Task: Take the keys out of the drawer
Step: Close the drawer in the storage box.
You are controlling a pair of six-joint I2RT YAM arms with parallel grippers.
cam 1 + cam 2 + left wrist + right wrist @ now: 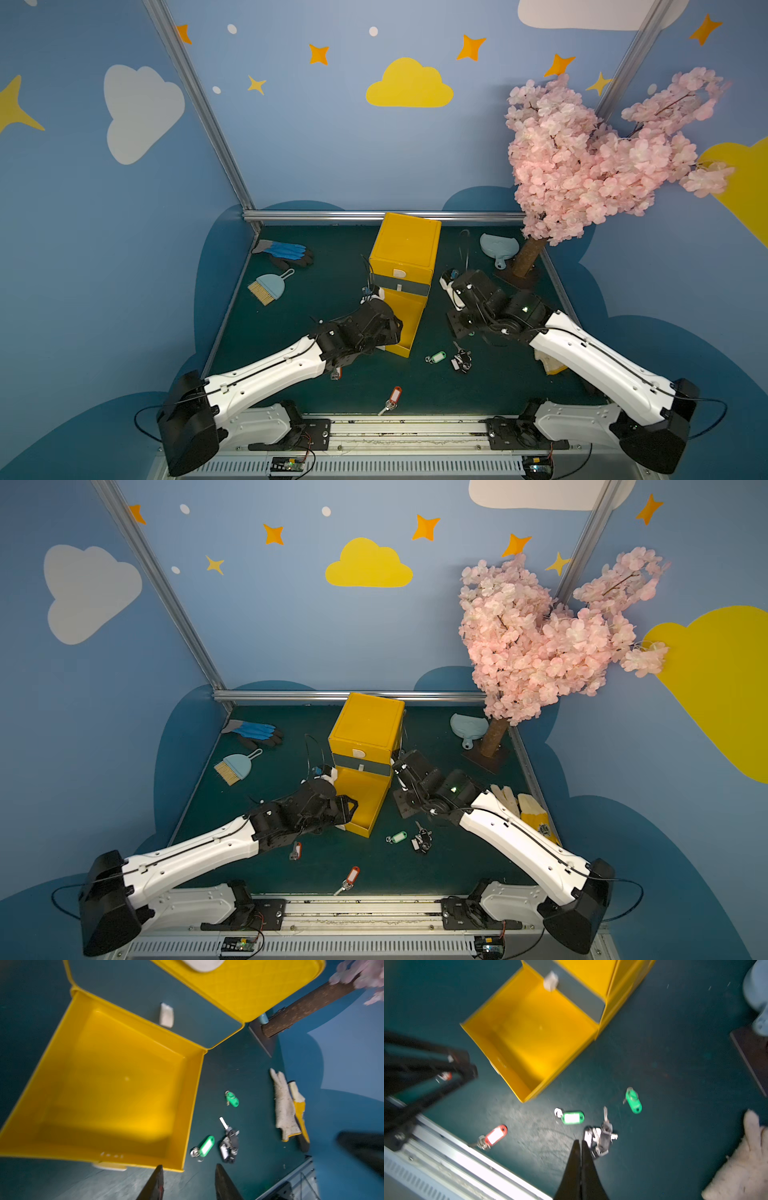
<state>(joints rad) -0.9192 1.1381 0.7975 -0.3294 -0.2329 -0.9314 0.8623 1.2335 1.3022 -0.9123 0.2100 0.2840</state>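
Since the drawer [193,1105] stands pulled out of the yellow cabinet [405,245] with a bare floor in both wrist views (blur softens them, yet no key shape shows inside), I judge the taking-out all but finished. The keys lie on the table [498,395]: a green-tagged key [206,1146] and the black-and-white bunch [228,1145] just beside the drawer's front corner, a second green-tagged key [232,1099] near them, a red-tagged key [496,1135] close to the table's front edge, and another red-tagged key [296,850] beneath the left forearm. The left gripper [189,1182] hovers by the drawer's front wall, jaws parted and empty. The right gripper [580,1167] hangs above the bunch, fingers pressed together on nothing. The next move probably calls only for lifting both arms clear without sweeping any key.
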